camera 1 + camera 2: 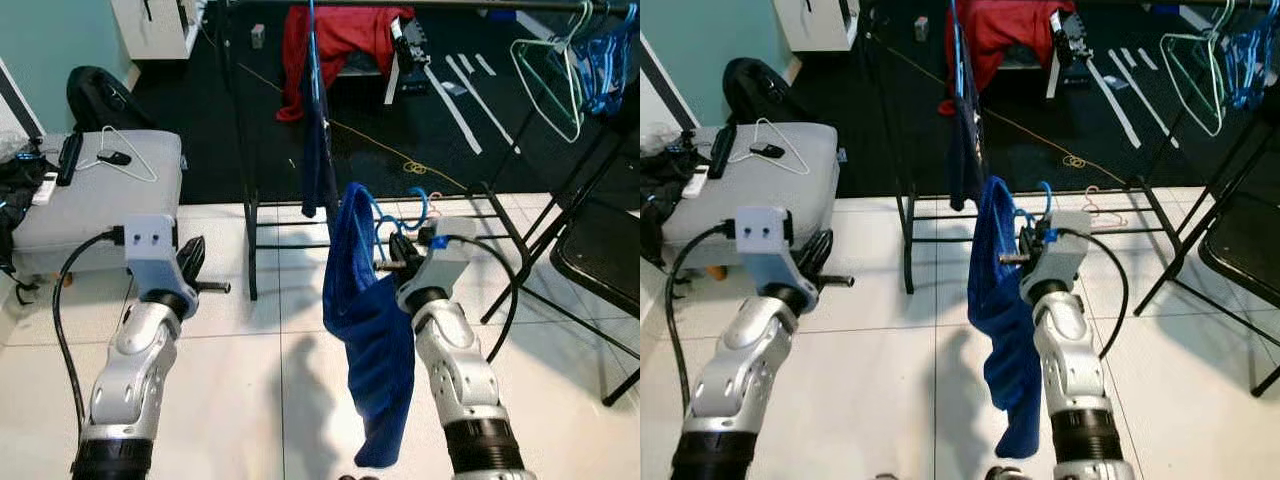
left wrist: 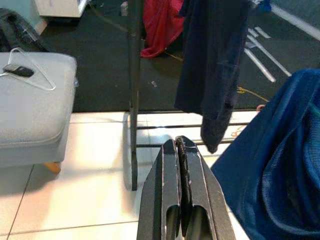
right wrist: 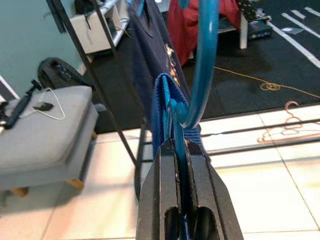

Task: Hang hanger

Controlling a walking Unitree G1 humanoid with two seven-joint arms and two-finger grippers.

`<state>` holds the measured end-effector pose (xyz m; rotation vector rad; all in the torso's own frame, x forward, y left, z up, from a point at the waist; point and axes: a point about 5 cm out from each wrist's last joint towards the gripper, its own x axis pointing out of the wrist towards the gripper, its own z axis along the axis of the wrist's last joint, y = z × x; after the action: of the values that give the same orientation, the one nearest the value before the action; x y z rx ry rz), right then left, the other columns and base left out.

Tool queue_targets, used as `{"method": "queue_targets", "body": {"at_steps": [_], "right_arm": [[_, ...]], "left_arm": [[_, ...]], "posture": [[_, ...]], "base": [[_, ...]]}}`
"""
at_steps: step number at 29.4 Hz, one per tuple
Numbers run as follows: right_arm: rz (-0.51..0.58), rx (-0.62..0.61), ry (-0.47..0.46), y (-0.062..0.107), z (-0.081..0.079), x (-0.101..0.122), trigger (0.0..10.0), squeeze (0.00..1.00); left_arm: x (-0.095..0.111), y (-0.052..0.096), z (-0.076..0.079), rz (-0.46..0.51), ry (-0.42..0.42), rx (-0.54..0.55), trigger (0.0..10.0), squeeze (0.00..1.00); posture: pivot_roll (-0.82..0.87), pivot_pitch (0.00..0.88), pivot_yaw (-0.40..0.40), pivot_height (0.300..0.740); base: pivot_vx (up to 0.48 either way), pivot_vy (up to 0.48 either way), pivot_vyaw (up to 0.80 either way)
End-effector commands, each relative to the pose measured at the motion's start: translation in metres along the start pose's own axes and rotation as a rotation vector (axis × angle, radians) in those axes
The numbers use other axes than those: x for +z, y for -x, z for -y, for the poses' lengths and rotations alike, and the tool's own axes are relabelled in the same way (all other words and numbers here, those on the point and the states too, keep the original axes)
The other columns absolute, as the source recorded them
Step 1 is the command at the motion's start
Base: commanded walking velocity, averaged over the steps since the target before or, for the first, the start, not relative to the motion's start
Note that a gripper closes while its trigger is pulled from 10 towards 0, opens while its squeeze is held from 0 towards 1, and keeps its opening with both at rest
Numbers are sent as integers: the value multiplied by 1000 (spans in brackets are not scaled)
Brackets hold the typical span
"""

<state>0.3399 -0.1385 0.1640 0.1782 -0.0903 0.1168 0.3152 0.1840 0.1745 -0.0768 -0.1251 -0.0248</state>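
Note:
My right gripper [image 1: 392, 260] is shut on a blue hanger [image 3: 200, 70] that carries a blue garment [image 1: 365, 330] hanging down past my forearm. The hanger's hook [image 1: 400, 205] rises above the fingers, in front of the black clothes rack [image 1: 250, 215]. The rack's top rail [image 1: 420, 5] runs across the top of the view, with a dark navy garment [image 1: 316, 140] hanging from it. My left gripper [image 1: 192, 258] is shut with nothing in it, held low at the left, beside the rack's left post.
A grey ottoman [image 1: 95, 195] at the left holds a white wire hanger [image 1: 125, 150] and a remote. Green and blue hangers [image 1: 560, 75] hang at the rail's right end. A black folding chair [image 1: 600, 260] stands at the right. A red cloth [image 1: 340, 40] lies behind.

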Motion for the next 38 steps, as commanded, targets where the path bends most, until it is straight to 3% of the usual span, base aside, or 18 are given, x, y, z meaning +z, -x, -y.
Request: {"method": "queue_targets", "body": {"at_steps": [1,10,17,20,23,25,27,28,30,32,34,38], "right_arm": [[-32,34,-22,-5,-4,0,10000,0],[-54,158,71,-11,-11,7,10000,0],[-80,204,77,-14,-10,6,10000,0],[-138,385,238,-15,-10,9,10000,0],[-147,433,277,-15,-10,11,10000,0],[-169,558,367,-9,-8,12,10000,0],[-192,642,477,-3,-4,9,10000,0],[-179,638,489,-3,-2,11,10000,0],[-166,626,488,-4,-2,12,10000,0],[-111,569,396,-9,-3,18,10000,0],[-95,554,376,-10,-4,20,10000,0],[-21,592,292,-11,-20,31,10000,0]], "left_arm": [[-5,-2,-7,-38,-14,36,10000,0],[-8,-7,-11,-53,58,90,10000,0],[-11,-16,-9,-82,64,78,10000,0],[-4,-30,-7,-86,-24,26,10000,0],[-2,-33,-7,-82,-53,5,10000,0],[-4,-31,-3,-85,-132,-98,10000,0],[-2,-23,6,-91,-91,-233,10000,0],[-2,-19,9,-102,-68,-273,10000,0],[-1,-17,11,-111,-58,-292,10000,0],[-7,-10,14,-176,-26,-330,10000,0],[-10,-8,16,-207,-8,-337,10000,0],[-22,-3,21,-290,20,-317,10000,0]], "posture": [[-3,178,15,740],[-20,159,1,740],[-18,135,-10,740],[-37,87,-26,740],[-37,87,-26,740],[-41,96,-31,740],[-40,100,-38,740],[-34,103,-42,740],[-34,103,-42,740],[-28,102,-48,740],[-28,102,-48,740],[-36,115,-39,740]], "base": [[0,-480,0],[0,-213,0],[0,0,0],[0,0,0],[0,0,0],[0,0,0],[0,0,0],[0,0,0],[0,0,0],[0,0,0],[0,0,0],[0,0,0]]}}
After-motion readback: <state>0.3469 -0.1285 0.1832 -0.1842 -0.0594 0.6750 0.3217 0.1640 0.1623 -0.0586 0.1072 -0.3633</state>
